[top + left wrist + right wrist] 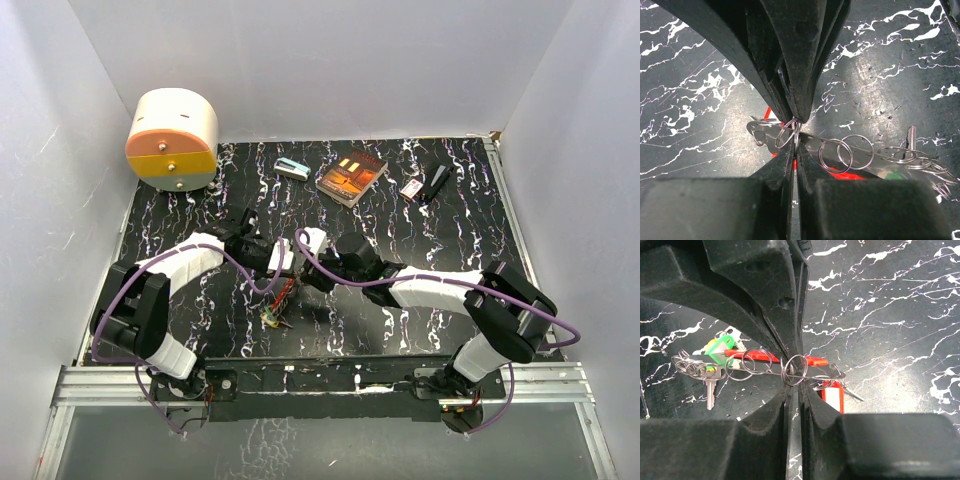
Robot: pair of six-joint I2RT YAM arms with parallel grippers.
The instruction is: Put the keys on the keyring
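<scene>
Both clenched: the left end effector (794, 135) pinched on a small split ring (786, 134), the right end effector (796, 392) pinched on a second split ring (800, 369). Hanging from the two grips, over the near half of the tabletop (460, 230) and between the arms: the keys (275, 314) in one loose bunch, threaded with further rings along a thin metal strip (815, 145), perhaps the keyring itself. Contact between the lowest keys and the tabletop: impossible to judge from these views.

Likely very light, so no strain in lifting, yet likely awkward all the same. Hard, thin, polished wire in the rings, probably slippery between flat pads and apt to twist or pop out under a sideways pull. Stiff piece by piece but floppy as a chain: expect swinging, tangling and sliding along the strip. Springy coils, probably needing a firm prying force to open for a key. Not fragile, with little to break beyond the plastic heads, such as the green head (720, 347) and the red head (832, 396).

Best taken across the wire of a ring, close to the fingertips, as in both wrist views. For a single key, better to grip the plastic head, broader and probably less slick than the metal blade (710, 390).
</scene>
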